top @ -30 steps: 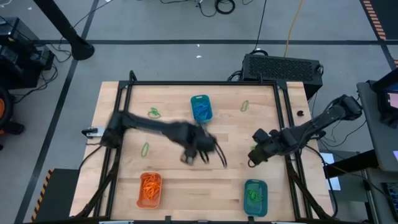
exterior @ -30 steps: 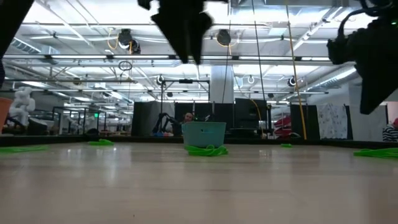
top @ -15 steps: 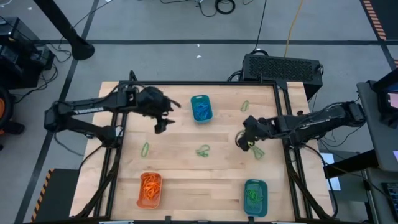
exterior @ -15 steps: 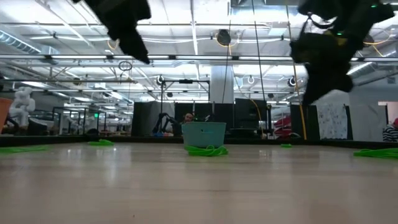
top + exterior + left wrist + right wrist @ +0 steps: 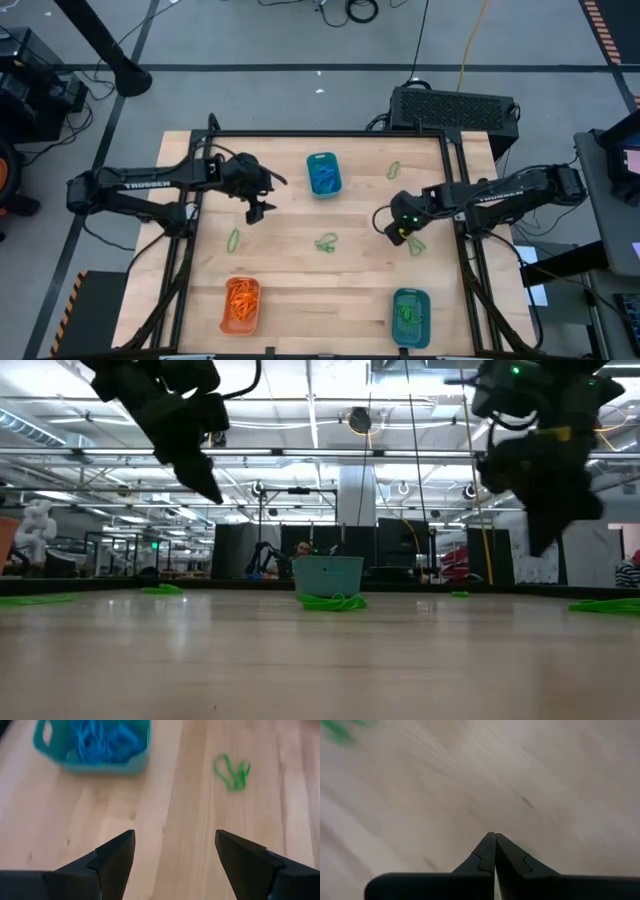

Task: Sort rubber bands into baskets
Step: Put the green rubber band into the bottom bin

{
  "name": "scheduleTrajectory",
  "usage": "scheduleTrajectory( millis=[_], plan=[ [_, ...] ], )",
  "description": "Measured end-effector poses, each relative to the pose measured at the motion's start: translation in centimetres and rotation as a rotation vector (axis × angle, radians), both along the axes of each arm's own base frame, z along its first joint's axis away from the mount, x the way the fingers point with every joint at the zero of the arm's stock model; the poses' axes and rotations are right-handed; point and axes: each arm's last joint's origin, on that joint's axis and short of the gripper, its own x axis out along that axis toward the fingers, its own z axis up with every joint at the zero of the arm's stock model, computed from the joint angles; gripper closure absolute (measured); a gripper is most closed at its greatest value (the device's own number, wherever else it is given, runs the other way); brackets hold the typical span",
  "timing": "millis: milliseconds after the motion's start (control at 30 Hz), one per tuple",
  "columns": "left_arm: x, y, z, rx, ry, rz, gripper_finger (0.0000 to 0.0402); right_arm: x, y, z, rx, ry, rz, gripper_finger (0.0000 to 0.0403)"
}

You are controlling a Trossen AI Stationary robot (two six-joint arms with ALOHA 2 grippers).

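My left pincer [image 5: 257,208] is spread wide and empty, hanging above the left half of the surface [image 5: 300,290]; in the left wrist view both fingers [image 5: 116,860] stand well apart over bare wood. My right pincer [image 5: 396,232] is pressed together, tips meeting in the right wrist view [image 5: 494,851]. A sliver of green shows right beside the closed tips there, and in the high view a green band [image 5: 413,243] lies just beside them; I cannot tell whether it is pinched.

Nearest edge of the surface: the orange basket [image 5: 240,304] at the left, filled with orange rubber bands, and a teal basket [image 5: 410,315] at the right, holding green ones.

Middle of the surface: a green band cluster [image 5: 326,242] lies loose between the two pincers, clear of both. Another green band [image 5: 233,240] lies toward the left side, below my left pincer in the high view.

Far side: the second teal basket [image 5: 323,173] holds blue bands; the left wrist view shows it ahead of my left pincer [image 5: 92,745], with a loose green band [image 5: 232,771] beside it on the wood. A green band [image 5: 393,171] lies toward the far right corner, apart from that basket. In the low view this teal basket [image 5: 328,574] stands at the centre with a green band [image 5: 333,601] in front of it.
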Motion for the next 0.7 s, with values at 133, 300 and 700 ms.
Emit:
scheduleTrajectory(
  millis=[133, 300, 700],
  plan=[
    [0.7, 0.0, 0.5, 0.024, -0.092, -0.016, 0.0120, -1.1, 0.8, -0.3, 0.026, 0.113, -0.071, 0.0403],
    [1.2, 0.1, 1.1, 0.035, -0.177, -0.050, 0.0120, -0.9, 1.8, -0.2, 0.033, 0.082, -0.045, 0.0398],
    [1.2, -0.1, 1.1, 0.031, -0.180, -0.099, 0.0121, -2.2, 3.7, -0.9, -0.004, 0.157, 0.018, 0.0298]
  ],
)
